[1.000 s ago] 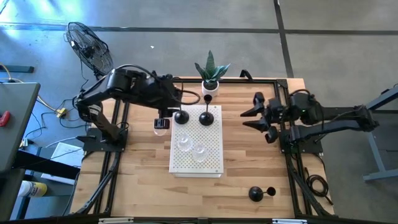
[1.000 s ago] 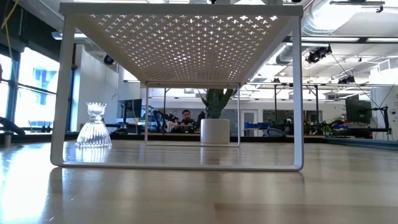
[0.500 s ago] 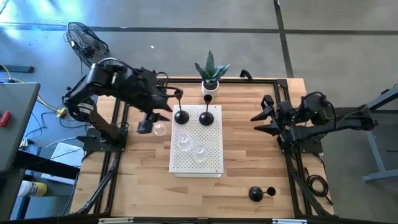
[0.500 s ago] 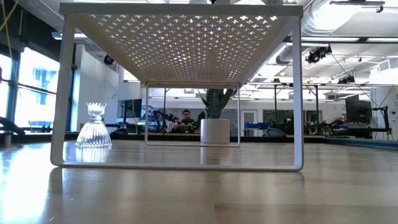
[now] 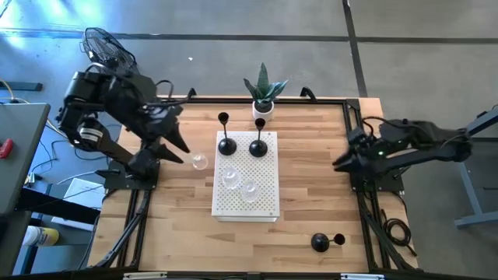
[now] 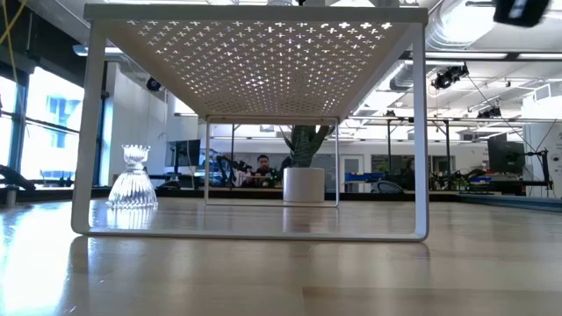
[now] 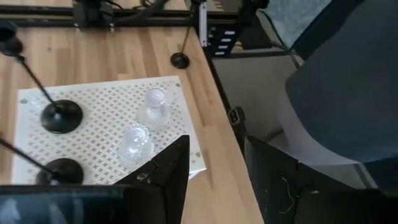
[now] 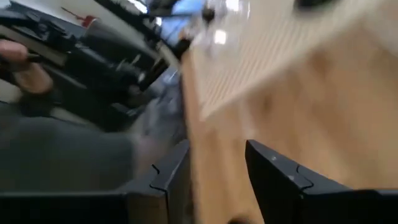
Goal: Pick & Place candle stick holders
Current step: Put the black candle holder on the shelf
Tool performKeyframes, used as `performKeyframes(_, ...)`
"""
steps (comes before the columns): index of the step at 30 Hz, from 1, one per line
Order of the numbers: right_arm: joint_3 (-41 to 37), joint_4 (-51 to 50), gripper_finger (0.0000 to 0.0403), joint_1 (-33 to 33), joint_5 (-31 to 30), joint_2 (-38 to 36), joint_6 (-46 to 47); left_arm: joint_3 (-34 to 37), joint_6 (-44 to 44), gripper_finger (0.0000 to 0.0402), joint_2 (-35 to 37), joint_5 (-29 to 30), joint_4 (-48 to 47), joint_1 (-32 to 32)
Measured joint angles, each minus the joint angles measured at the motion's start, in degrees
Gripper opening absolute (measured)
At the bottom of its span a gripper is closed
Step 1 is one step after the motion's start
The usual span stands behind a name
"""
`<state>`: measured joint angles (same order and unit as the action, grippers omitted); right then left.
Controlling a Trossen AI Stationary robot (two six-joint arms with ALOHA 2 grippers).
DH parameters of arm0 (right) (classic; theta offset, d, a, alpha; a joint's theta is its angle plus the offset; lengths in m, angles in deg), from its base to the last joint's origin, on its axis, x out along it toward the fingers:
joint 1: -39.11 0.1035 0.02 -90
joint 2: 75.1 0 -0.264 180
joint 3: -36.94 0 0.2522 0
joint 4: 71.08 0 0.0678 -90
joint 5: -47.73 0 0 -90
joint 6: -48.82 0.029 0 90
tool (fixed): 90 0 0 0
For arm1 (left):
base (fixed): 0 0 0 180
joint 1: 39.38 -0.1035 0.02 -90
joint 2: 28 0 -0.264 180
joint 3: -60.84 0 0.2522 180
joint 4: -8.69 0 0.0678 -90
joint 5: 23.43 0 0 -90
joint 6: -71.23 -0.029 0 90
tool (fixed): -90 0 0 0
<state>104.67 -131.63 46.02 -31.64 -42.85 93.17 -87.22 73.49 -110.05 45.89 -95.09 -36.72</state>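
The wooden surface [image 5: 303, 187] bears a white perforated stand [image 5: 264, 204], unlabelled. Right of the left tool [image 5: 167, 149], open and empty, two black holders [image 5: 226, 145] and two glass holders [image 5: 231, 178] stand there. Right tool [image 5: 346, 159] open, empty.

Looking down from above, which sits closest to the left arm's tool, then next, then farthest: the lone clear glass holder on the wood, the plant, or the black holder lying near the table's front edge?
From the left tool in the high view:
1. Lone clear glass holder, on the wood just beside the tool.
2. Plant, at the table's back edge, past the white rack.
3. Black holder lying down, by the front edge on the right arm's side.
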Motion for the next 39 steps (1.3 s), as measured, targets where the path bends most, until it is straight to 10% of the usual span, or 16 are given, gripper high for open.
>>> performKeyframes(13,0.96,-10.99,0.0145,1.88,12.82,2.88,36.48,1.37,0.47,0.0150,0.99,3.51,-0.02,0.00)
performKeyframes(39,0.93,-2.61,0.0145,16.13,23.33,29.14,56.25,18.53,1.13,0.0150,2.08,-4.66,0.04,-0.02)
